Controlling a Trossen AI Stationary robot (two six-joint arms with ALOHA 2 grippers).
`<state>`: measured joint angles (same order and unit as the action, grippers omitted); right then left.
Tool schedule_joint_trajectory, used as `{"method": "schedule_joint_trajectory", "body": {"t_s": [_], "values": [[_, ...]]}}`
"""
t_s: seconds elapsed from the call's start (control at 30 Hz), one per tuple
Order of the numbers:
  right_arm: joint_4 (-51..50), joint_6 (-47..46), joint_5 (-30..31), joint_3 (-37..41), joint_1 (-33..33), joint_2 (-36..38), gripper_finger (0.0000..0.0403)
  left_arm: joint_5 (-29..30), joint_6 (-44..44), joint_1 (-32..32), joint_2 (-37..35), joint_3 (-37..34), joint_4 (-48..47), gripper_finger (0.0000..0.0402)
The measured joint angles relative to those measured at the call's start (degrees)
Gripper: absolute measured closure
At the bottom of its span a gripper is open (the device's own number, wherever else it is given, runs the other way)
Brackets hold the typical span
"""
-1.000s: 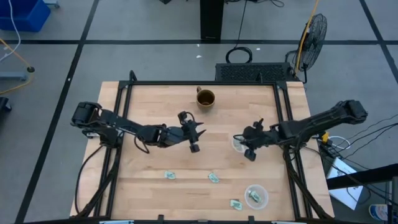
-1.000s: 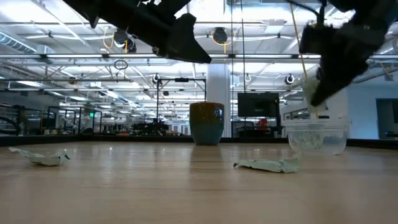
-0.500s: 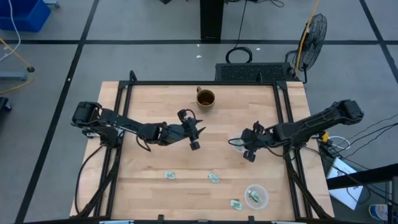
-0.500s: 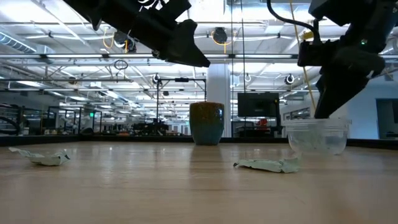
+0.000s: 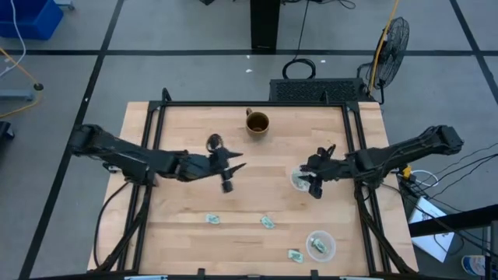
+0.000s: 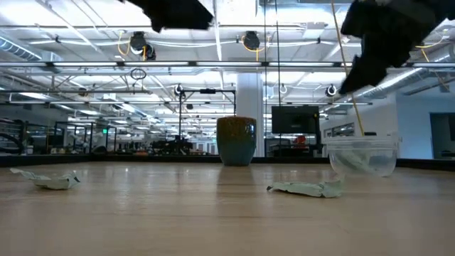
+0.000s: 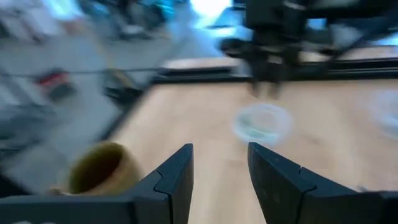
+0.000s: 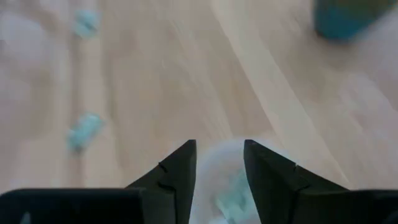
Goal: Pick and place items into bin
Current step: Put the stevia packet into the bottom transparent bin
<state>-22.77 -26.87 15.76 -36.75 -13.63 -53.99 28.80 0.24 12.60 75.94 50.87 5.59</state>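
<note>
Small pale green wrapped items lie on the wooden table near its front: one (image 5: pixel 212 219), one (image 5: pixel 268 222), one (image 5: pixel 295 254). A clear plastic cup (image 5: pixel 299 181), the bin, stands right of centre with green pieces (image 8: pixel 231 198) in it. My right gripper (image 5: pixel 309 177) hovers open just above this cup, its fingers (image 8: pixel 180 168) empty. My left gripper (image 5: pixel 233 166) hangs open in the air over the table's middle left, nothing between its fingers (image 7: pixel 177 177). In the low view the cup (image 6: pixel 361 156) stands at the right, below my right gripper.
A brown mug (image 5: pixel 257 123) stands at the far middle. A second clear cup (image 5: pixel 320 245) holding a green piece stands at the near right. Two items (image 6: pixel 48 181) (image 6: pixel 306 188) lie flat in the low view. Bare wood lies between the arms.
My left gripper has drawn back toward the table's left edge and gone up. My right gripper dipped down to the clear cup's rim and has come up again above it.
</note>
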Motion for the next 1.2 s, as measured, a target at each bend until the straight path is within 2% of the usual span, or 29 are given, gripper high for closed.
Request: {"method": "schedule_joint_trajectory", "body": {"t_s": [0.17,0.23,0.37,0.57,0.67,0.83,1.2], "values": [[15.62,8.61,-7.06,1.00,-1.40,-0.26,0.0273,-15.48,-12.47,2.04,-7.61,-0.20,-13.64,0.0243],[24.02,11.48,-9.23,2.89,-2.58,-2.98,0.0273,-17.60,-17.65,3.83,-7.76,-2.05,-14.77,0.0243],[34.74,12.60,-11.42,5.31,-5.15,-11.34,0.0273,-16.24,-25.51,8.00,-4.55,-7.85,-13.30,0.0243],[35.53,10.45,-11.49,3.42,-7.73,-23.80,0.0273,-15.84,-35.51,12.93,2.08,-13.86,-9.14,0.0243],[35.91,10.39,-11.77,0.35,-8.33,-27.91,0.0273,-13.80,-35.56,14.19,5.13,-14.11,-7.77,0.0243],[35.39,12.51,-15.96,-6.32,-9.52,-34.12,0.0272,-12.39,-35.06,14.53,6.55,-13.97,-4.43,0.0243],[33.40,14.02,-15.66,-14.49,-10.49,-48.71,0.0272,-12.21,-30.39,14.42,6.38,-13.99,-0.38,0.0243]]}}
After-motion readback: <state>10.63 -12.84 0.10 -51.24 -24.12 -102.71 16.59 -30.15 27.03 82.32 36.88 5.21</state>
